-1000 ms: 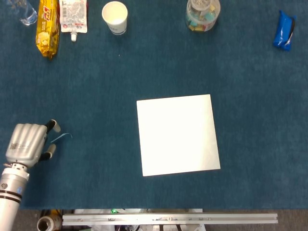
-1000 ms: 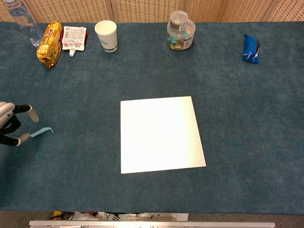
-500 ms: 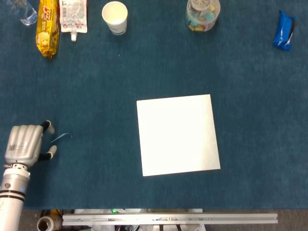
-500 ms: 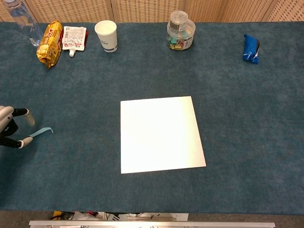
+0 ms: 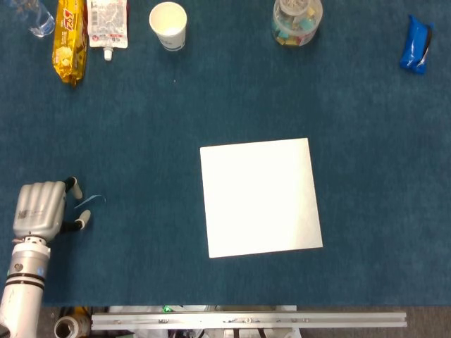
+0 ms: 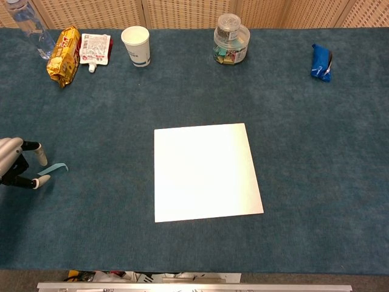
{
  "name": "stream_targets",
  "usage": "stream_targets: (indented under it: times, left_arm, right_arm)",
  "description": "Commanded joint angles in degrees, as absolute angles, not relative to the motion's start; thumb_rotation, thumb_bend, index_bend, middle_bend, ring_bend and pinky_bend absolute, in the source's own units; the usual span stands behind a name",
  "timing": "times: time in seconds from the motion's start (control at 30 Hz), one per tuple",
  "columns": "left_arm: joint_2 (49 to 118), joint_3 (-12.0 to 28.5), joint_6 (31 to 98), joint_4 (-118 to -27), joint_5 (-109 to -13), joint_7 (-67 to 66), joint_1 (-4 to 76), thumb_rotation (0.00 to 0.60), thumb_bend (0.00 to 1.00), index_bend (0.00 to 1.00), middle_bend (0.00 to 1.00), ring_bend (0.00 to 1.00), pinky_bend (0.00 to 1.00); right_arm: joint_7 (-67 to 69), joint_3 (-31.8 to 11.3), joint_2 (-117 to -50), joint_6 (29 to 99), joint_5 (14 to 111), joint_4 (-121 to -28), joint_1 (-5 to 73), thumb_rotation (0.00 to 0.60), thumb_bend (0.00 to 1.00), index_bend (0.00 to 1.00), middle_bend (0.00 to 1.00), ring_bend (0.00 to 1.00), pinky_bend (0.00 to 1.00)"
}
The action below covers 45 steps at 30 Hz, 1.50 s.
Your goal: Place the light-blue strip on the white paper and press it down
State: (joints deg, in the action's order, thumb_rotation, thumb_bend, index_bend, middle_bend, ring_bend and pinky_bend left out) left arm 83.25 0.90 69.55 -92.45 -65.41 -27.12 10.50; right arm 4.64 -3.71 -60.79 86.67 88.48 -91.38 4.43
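the blue carpeted table (image 5: 141, 127) takes up pretty much the whole shot in both views. biggest thing on it is the white paper (image 5: 261, 197), lying flat a bit right of centre and turned slightly off square, nothing on top of it.

next down is the left hand (image 5: 44, 210), low at the left edge of the table with its silver arm running off the bottom corner in the head view. the chest view only catches part of it at the frame edge (image 6: 15, 167). two fingertips stick out toward the paper with a gap between them, the rest looks curled under the back of the hand.

along the far edge: a yellow snack bag (image 5: 69, 39), a white pouch (image 5: 108, 24) just beside it, a paper cup (image 5: 168, 24), a clear jar (image 5: 297, 20) with coloured bits inside, a blue packet (image 5: 416, 44) way off right, and a water bottle (image 6: 30, 27) in the far left corner.

smallest is the light-blue strip (image 5: 90, 201). it lies on the carpet right by the left hand's fingertips, curled up a little at the far end, well apart from the paper. in the chest view (image 6: 53, 168) its near end sits between the two fingertips, but i can't tell if they're actually pinching it or just beside it.

right hand doesn't show up in either view.
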Motion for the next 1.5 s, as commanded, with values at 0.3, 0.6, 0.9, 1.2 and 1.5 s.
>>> stream_targets:
  times: [0.3, 0.6, 0.9, 1.2, 1.5]
  left_arm:
    - [84.54, 1.83, 68.89, -91.05, -62.23, -27.66, 11.37, 0.495, 0.25, 0.49, 1.00, 1.00, 1.00]
    - [85.31, 1.91, 68.57, -90.47, -61.48, -27.04, 11.92, 0.509, 0.25, 0.53, 1.00, 1.00, 1.00]
    - [85.87, 1.88, 68.32, -90.00, -60.91, -26.97, 12.49, 0.511, 0.25, 0.55, 1.00, 1.00, 1.00]
    - [85.90, 1.72, 68.23, -89.74, -60.59, -26.88, 12.87, 0.514, 0.30, 0.55, 1.00, 1.00, 1.00]
    - [86.00, 1.65, 68.12, -89.47, -60.17, -26.94, 13.23, 0.534, 0.36, 0.56, 1.00, 1.00, 1.00]
  right_arm:
    - [4.78, -3.71, -60.62, 86.69, 88.30, -91.32, 4.30, 0.600, 0.23, 0.26, 0.41, 0.38, 0.48]
    - [4.95, -3.74, -60.66, 86.84, 88.22, -91.06, 4.17, 0.600, 0.23, 0.26, 0.41, 0.38, 0.48]
    - [5.06, -3.76, -60.52, 86.83, 87.97, -90.98, 4.03, 0.600, 0.23, 0.26, 0.41, 0.38, 0.48]
    - [5.15, -3.74, -60.54, 86.72, 87.83, -90.82, 3.95, 0.600, 0.23, 0.26, 0.41, 0.38, 0.48]
    - [4.97, -3.77, -60.60, 86.55, 87.73, -90.82, 4.00, 0.600, 0.23, 0.26, 0.41, 0.38, 0.48]
